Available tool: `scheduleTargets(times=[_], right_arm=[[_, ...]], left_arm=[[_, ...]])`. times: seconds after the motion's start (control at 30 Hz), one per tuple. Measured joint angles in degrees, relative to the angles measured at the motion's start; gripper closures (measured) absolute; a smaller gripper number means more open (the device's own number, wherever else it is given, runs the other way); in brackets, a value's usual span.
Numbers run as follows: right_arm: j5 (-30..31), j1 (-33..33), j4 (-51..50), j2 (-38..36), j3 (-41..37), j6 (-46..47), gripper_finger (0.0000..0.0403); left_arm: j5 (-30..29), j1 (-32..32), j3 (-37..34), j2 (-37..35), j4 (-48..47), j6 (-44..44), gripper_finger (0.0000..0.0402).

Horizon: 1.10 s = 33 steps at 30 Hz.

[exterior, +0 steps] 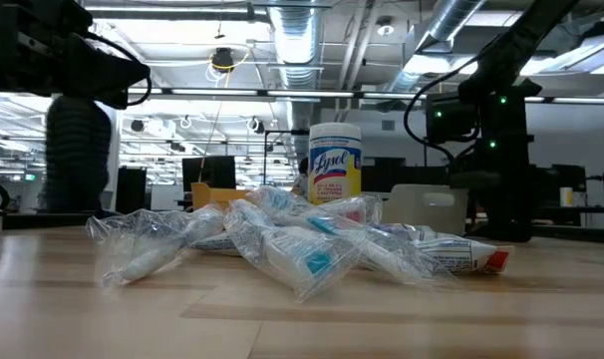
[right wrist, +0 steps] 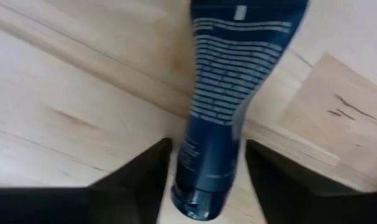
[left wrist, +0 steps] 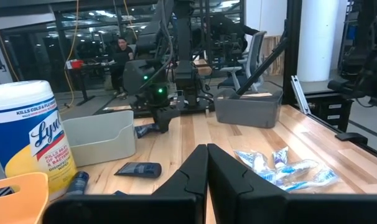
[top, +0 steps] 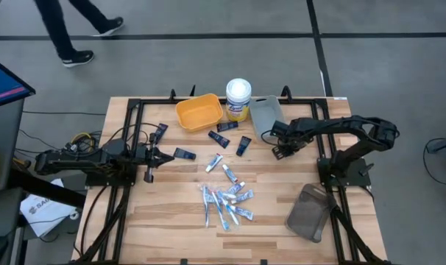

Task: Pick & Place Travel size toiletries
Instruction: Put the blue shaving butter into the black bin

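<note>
My right gripper (right wrist: 208,149) points down at the table's far right (top: 280,151). It is open, with one finger on each side of the cap end of a dark navy tube (right wrist: 232,68) that lies flat on the wood. A narrow gap shows on both sides. More navy tubes (top: 221,138) (top: 243,145) (top: 184,154) lie mid-table. A heap of white-and-blue tubes in clear wrappers (top: 224,202) lies nearer the front. At the left, my left gripper (left wrist: 207,180) stays shut and level.
At the far edge stand a yellow bin (top: 199,112), a white-lidded Lysol canister (top: 238,99) and a light grey bin (top: 266,114). A dark grey bin (top: 310,212) sits at the near right. A person's legs show on the floor beyond the table.
</note>
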State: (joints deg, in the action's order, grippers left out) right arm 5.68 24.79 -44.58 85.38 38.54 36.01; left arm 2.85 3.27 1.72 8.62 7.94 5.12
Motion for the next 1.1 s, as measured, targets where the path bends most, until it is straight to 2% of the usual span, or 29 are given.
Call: scheduleTargets(times=[0.13, 0.4, 0.63, 0.87, 1.1], right_arm=[[-1.68, 0.16, -1.10, -0.86, -0.12, -0.01, 0.0322], [-4.40, -1.13, -11.49, -6.54, -0.39, 1.91, 0.0328], [-6.30, -7.92, -18.35, -19.80, 0.44, 11.53, 0.0332], [-8.63, -21.42, -15.81, -30.88, 9.07, 23.05, 0.0332], [-8.91, -41.23, -16.31, -30.77, 18.10, 35.67, 0.0333]], left_arm=[[-0.02, 0.00, 0.00, 0.00, 0.02, 0.00, 0.0401], [-0.02, 0.00, 0.00, 0.00, 0.11, -0.02, 0.0401], [-0.02, 0.00, 0.00, 0.00, 0.26, 0.01, 0.0401], [-0.02, 0.00, 0.00, 0.00, 0.34, -0.01, 0.0401], [-0.02, 0.00, 0.00, 0.00, 0.43, 0.01, 0.0401]])
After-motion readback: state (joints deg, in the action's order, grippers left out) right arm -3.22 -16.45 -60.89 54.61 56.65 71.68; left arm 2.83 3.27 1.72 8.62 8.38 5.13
